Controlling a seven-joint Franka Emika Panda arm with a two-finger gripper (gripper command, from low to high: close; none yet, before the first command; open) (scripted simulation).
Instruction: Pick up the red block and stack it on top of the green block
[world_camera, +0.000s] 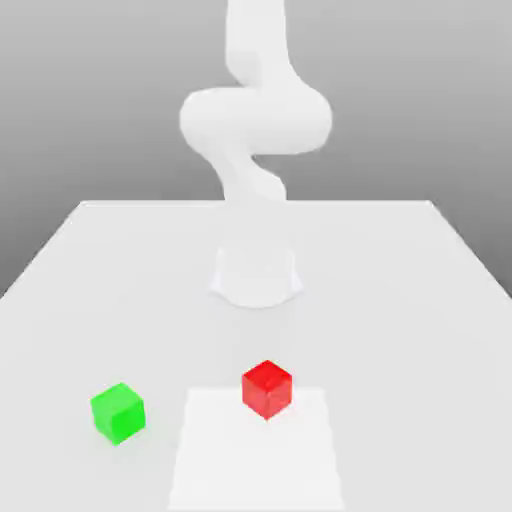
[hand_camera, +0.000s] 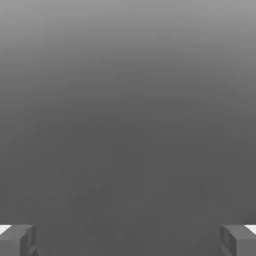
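Observation:
The red block (world_camera: 267, 388) rests on the white table (world_camera: 400, 300), near the front and about the middle. The green block (world_camera: 118, 412) sits on the same surface toward the exterior view's left of the red one, a clear gap between them. In the hand view my gripper (hand_camera: 128, 240) is open: its two grey fingertips (hand_camera: 17, 240) stand far apart with nothing between them, and behind them lies plain grey background. Neither block appears in the hand view.
The white arm's base (world_camera: 256, 275) stands at the table's middle, behind the blocks, with its links (world_camera: 255, 115) curving upward. A paler rectangular patch (world_camera: 255, 460) lies at the front edge, under and in front of the red block.

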